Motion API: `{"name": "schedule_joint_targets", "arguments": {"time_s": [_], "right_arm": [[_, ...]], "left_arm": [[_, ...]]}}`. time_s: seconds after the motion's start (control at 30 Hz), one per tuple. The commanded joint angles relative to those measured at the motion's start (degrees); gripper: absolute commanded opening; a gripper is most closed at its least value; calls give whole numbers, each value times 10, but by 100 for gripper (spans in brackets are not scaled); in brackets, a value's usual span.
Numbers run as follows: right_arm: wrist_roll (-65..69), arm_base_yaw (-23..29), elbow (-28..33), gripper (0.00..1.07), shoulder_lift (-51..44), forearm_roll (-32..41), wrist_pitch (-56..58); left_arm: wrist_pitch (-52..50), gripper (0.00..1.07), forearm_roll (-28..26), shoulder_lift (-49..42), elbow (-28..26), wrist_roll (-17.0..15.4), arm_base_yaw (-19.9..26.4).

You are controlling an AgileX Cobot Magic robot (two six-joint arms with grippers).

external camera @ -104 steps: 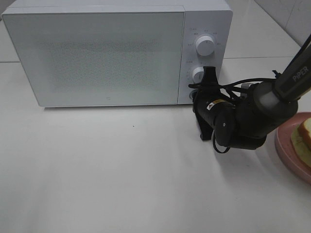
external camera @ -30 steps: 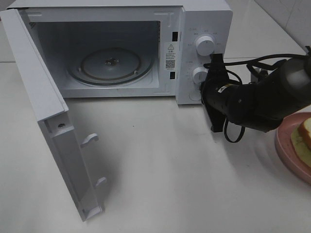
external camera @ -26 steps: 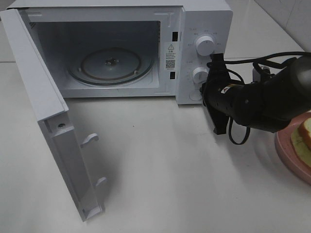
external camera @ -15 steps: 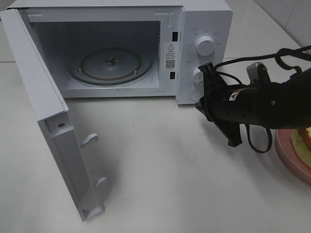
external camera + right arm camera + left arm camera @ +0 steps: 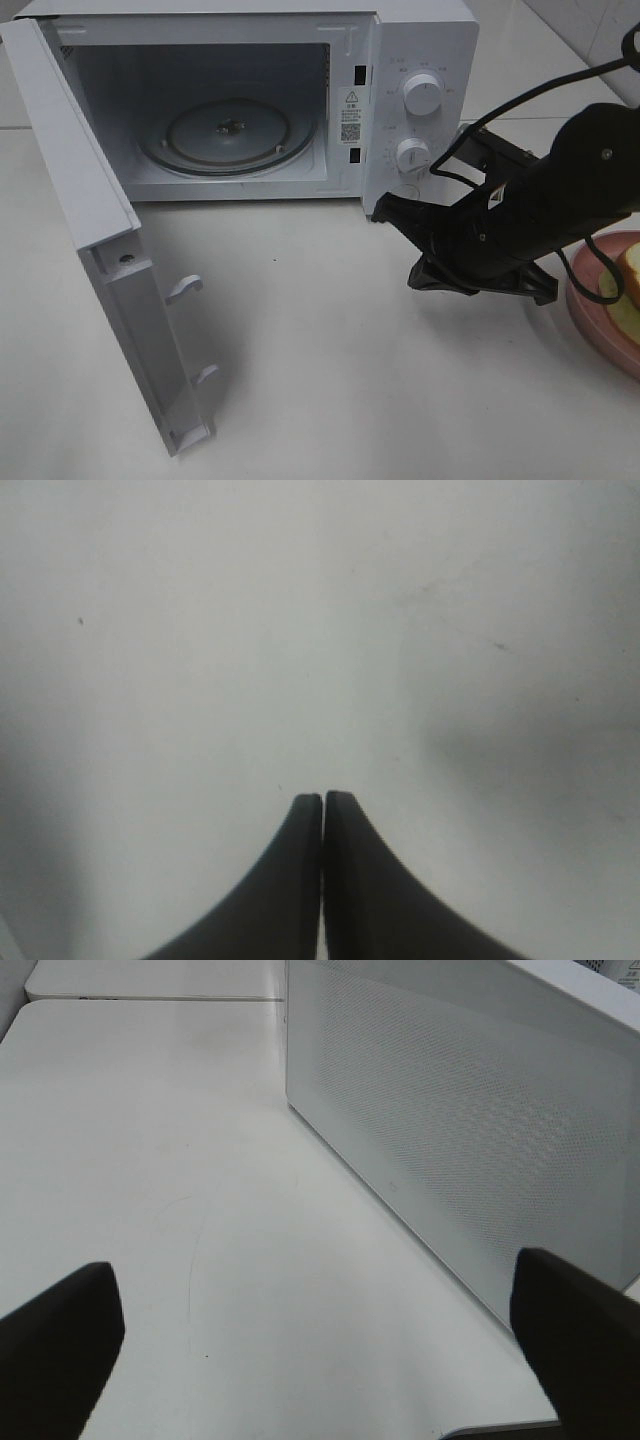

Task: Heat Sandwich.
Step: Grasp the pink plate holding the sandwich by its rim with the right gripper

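We are noting the right gripper (image 5: 388, 209) clenched and empty, centre right; the left gripper (image 5: 315, 1265) is spread wide. The sandwich (image 5: 625, 285) is sitting on the plate (image 5: 590, 320) at the right edge. We are judging that a closed approach could knock it off.

Glossy white box microwave (image 5: 420, 60), its door (image 5: 470, 1140) speckled all over with fine grey dots. Matte black right pincer (image 5: 322, 800) against the pale off-white surface (image 5: 330, 380). Round pink plate (image 5: 585, 300), and there's the sandwich (image 5: 630, 265): white bread, orange-tan crust, yellow-green edge.
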Motion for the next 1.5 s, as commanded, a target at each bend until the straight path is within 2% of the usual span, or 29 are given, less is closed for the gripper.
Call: {"name": "schedule_joint_targets", "arguments": {"time_s": [0.03,0.3,0.43,0.57,0.6,0.67,0.7,0.73,0.77,0.8,0.87,0.9,0.93,0.97,1.0,1.03,1.5], "right_arm": [[-63,-3,-19,4,-7,-26,69],[-183,-3,-77,7,-7,-152,227],[-194,-3,-95,10,-7,-170,265],[-205,-3,-116,17,-7,-196,313],[-209,-3,-127,23,-7,-210,332],[-211,-3,-133,27,-7,-212,339],[-213,-4,-139,32,-7,-215,346],[-219,-10,-144,38,-7,-215,352],[-222,-17,-148,50,-7,-213,358],[-222,-17,-148,50,-7,-213,358],[-225,-28,-148,65,-7,-213,366],[-233,-37,-148,80,-7,-214,371],[-236,-42,-148,87,-7,-214,375],[-236,-42,-148,87,-7,-214,375],[-239,-46,-148,93,-7,-214,376],[-246,-56,-148,104,-7,-220,383],[-262,-143,-148,101,-7,-236,407]], "left_arm": [[0,103,-1,-11,1,-3,1],[0,103,-1,-11,1,-3,1],[0,103,-1,-11,1,-3,1],[0,103,-1,-11,1,-3,1],[0,103,-1,-11,1,-3,1],[0,103,-1,-11,1,-3,1],[0,103,-1,-11,1,-3,1],[0,103,-1,-11,1,-3,1],[0,103,-1,-11,1,-3,1],[0,103,-1,-11,1,-3,1],[0,103,-1,-11,1,-3,1],[0,103,-1,-11,1,-3,1],[0,103,-1,-11,1,-3,1],[0,103,-1,-11,1,-3,1],[0,103,-1,-11,1,-3,1],[0,103,-1,-11,1,-3,1],[0,103,-1,-11,1,-3,1]]}}
